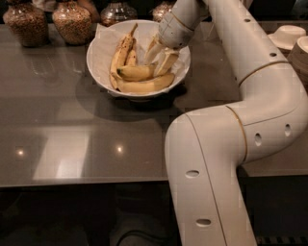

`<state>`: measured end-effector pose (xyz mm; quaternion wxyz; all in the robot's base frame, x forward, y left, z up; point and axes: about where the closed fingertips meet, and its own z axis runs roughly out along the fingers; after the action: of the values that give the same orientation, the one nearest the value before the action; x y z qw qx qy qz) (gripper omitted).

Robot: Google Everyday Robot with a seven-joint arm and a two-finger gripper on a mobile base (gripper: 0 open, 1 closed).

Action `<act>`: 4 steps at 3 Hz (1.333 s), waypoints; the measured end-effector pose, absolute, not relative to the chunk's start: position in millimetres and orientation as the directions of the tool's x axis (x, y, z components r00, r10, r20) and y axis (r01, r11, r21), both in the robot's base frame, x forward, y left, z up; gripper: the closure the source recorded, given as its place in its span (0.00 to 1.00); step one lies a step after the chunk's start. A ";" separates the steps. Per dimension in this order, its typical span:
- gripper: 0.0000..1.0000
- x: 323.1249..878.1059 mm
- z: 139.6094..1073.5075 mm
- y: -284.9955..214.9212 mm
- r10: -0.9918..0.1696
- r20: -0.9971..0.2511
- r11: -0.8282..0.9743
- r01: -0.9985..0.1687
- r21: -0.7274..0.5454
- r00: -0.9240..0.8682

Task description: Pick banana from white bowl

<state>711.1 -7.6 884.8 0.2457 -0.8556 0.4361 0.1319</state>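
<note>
The white bowl (98, 62), lined with crinkled paper, stands on the grey counter at the back centre. Several bananas lie in it. A curved, cleaner yellow banana (136, 72) lies across the middle. A longer one (144, 86) lies under it along the front, and brown-speckled ones (122, 48) are at the left. My gripper (160, 58) reaches down into the right side of the bowl. Its two pale fingers (168, 63) are spread apart at the right end of the yellow banana. They hide that end.
Jars of grain (72, 21) and glass jars (118, 12) stand along the back edge behind the bowl. Stacked small white bowls (288, 34) are at the far right. My arm's thick elbow (226, 144) fills the right foreground.
</note>
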 end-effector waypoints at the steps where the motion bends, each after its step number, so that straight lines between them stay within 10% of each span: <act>1: 0.86 711.1 884.8 -7.6 -0.681 -0.440 -0.499 -0.811 -0.305 0.585; 4: 1.00 714.2 910.7 -4.1 -0.678 -0.422 -0.475 -0.797 -0.372 0.601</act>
<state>714.2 -4.1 910.7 0.2738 -0.8519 0.4329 0.1088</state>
